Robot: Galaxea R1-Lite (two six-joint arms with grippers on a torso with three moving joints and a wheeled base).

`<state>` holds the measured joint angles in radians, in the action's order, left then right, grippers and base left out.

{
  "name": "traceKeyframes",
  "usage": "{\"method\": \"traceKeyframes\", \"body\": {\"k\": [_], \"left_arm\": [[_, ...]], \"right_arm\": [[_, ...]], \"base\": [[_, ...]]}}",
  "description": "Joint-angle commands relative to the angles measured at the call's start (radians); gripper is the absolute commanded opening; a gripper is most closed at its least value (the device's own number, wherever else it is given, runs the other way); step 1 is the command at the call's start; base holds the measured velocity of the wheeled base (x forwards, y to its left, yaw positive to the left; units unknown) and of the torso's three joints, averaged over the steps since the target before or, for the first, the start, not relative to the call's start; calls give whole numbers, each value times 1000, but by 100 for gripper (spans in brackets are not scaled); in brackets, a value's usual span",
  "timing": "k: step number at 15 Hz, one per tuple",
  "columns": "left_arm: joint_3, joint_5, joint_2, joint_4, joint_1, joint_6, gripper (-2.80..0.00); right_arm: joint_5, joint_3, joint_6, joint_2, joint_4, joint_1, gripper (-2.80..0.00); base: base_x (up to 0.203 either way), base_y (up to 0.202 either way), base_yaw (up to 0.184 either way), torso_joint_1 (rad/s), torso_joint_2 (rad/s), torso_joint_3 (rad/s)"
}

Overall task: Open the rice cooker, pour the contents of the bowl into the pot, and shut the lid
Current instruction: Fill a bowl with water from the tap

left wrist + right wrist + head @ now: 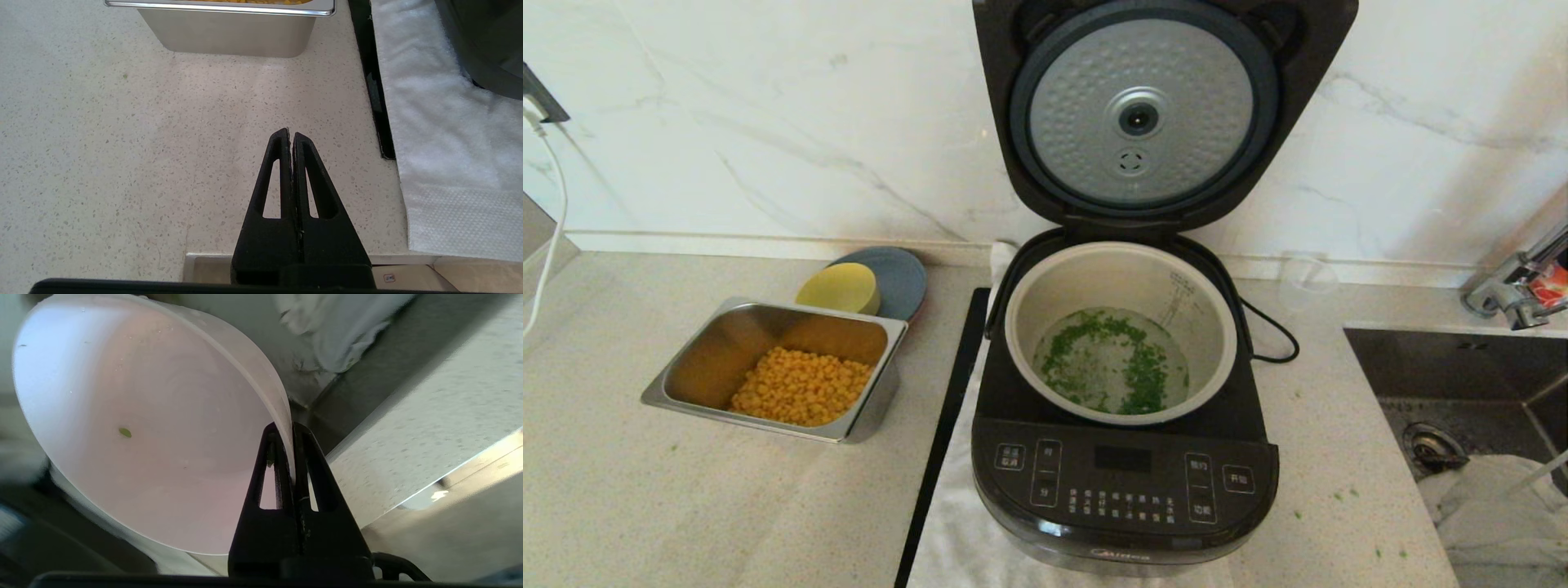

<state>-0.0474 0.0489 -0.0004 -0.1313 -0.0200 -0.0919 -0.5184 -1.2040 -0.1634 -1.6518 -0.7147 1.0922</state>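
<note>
From the head view, the rice cooker (1123, 482) stands on a white cloth (947, 531) in the middle of the counter (645, 506), its lid (1141, 114) swung up against the far wall, dimpled silver underside facing out. The pot (1123, 327) sits inside, and the chopped greens (1135, 384) float in clear liquid at its bottom, so the pouring looks done. The front panel carries white characters too small to read, and a logo at the near edge seems to say Midea. To the left a steel tray (776, 367) holds corn kernels (800, 396).

From the left wrist view, the left gripper (291, 136) hangs parked over bare counter near the tray, fingers pressed together on nothing.

From the right wrist view, the right gripper (286, 435) is clamped on the rim of the bowl (143, 437), which is tilted and empty but for one green fleck. Thin-walled, light and wet inside, it probably slips easily. The hinged lid looks stiff and heavy; its upper edge seems the best place to press.
</note>
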Motion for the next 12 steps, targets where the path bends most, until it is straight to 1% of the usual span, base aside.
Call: {"method": "traceKeyframes", "body": {"k": [1, 4, 6, 9, 12], "left_arm": [[0, 0, -1, -1, 0, 0, -280], [0, 0, -1, -1, 0, 0, -280], [0, 0, -1, -1, 1, 0, -280], [0, 0, -1, -1, 0, 0, -280], [0, 0, -1, -1, 0, 0, -280]], "right_arm": [[-34, -27, 4, -127, -3, 106, -280], [-60, -114, 10, -231, -3, 203, -280], [-73, -168, 10, -283, -10, 235, -280], [-78, -194, 9, -316, -3, 238, -280], [-101, -217, 9, -339, -2, 234, -280]], "base": [[0, 0, 0, 0, 0, 0], [0, 0, 0, 0, 0, 0], [0, 0, 0, 0, 0, 0], [0, 0, 0, 0, 0, 0], [0, 0, 0, 0, 0, 0]]}}
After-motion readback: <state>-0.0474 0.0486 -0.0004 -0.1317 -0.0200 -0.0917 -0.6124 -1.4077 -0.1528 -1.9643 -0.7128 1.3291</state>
